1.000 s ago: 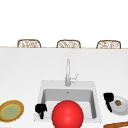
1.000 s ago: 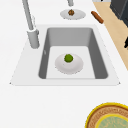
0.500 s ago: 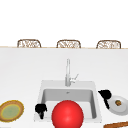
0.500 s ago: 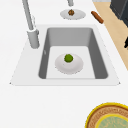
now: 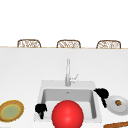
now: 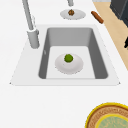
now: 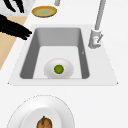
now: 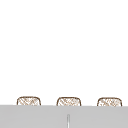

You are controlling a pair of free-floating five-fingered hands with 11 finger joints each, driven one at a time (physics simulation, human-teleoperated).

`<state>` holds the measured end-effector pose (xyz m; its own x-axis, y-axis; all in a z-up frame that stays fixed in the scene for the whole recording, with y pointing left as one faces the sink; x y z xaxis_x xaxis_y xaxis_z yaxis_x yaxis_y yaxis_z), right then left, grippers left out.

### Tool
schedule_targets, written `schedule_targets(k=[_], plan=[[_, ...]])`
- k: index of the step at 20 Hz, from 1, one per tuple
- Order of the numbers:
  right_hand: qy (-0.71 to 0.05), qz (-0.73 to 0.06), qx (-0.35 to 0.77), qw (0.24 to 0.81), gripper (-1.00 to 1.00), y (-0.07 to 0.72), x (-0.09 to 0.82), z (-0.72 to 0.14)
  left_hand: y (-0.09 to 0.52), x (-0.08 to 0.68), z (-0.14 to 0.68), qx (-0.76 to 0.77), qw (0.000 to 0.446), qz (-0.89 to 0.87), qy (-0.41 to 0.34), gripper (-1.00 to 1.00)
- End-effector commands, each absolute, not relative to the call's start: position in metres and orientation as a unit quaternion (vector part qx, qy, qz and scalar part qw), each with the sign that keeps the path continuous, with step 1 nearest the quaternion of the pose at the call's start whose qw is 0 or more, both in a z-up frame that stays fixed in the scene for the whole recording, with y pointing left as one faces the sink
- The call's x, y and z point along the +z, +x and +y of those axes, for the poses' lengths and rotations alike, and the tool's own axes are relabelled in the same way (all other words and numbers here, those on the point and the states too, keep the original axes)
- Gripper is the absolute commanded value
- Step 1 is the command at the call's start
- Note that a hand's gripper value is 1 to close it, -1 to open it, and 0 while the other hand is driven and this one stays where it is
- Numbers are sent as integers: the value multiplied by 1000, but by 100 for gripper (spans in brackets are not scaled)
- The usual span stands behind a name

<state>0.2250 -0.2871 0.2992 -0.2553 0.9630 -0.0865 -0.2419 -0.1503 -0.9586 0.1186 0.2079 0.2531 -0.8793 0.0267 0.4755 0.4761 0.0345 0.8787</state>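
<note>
Spreads pale and flat under everything, as the counter (image 5: pixel 20 75), with three wicker chair backs (image 5: pixel 29 43) along its far edge; drops at the middle into the grey sink (image 5: pixel 41 86), faucet (image 5: pixel 67 72) upright behind the basin with its spout over it, likely so that water lands inside.

Hangs in front of the sink's near rim, in the front view, as a big red ball (image 5: pixel 67 113), between the two hands and touching neither.

Lies to the left on the counter as a yellow-rimmed plate (image 5: pixel 11 110), well apart from the basin; sits to the right as a white side plate (image 5: pixel 113 108) carrying a small brown morsel (image 5: pixel 118 102), just beside the sink, probably kept within easy reach; rests on the basin floor as a second white plate (image 6: pixel 75 67) with a green ball (image 6: pixel 68 58) at its centre, low enough not to roll off.

Floats at the sink's front left corner as the left hand (image 5: pixel 40 109), and over the right rim next to the side plate as the right hand (image 5: pixel 102 94); seems, from the right side view, to have fingers straight and loose on both, gripping nothing.

Lies in front of the side plate as a thin brown stick (image 6: pixel 97 17).
</note>
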Motion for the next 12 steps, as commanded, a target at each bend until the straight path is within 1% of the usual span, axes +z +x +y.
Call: schedule_targets(k=[1,6,12], plan=[[-406,-497,627,442,-100,240,299,-281,119,253,208,-671,167,-699,-180,0],[-418,-522,604,434,-100,270,302,-271,119,253,208,-671,167,-699,-180,0],[-444,-551,582,401,-100,298,308,-258,119,253,208,-671,167,-699,-180,0]])
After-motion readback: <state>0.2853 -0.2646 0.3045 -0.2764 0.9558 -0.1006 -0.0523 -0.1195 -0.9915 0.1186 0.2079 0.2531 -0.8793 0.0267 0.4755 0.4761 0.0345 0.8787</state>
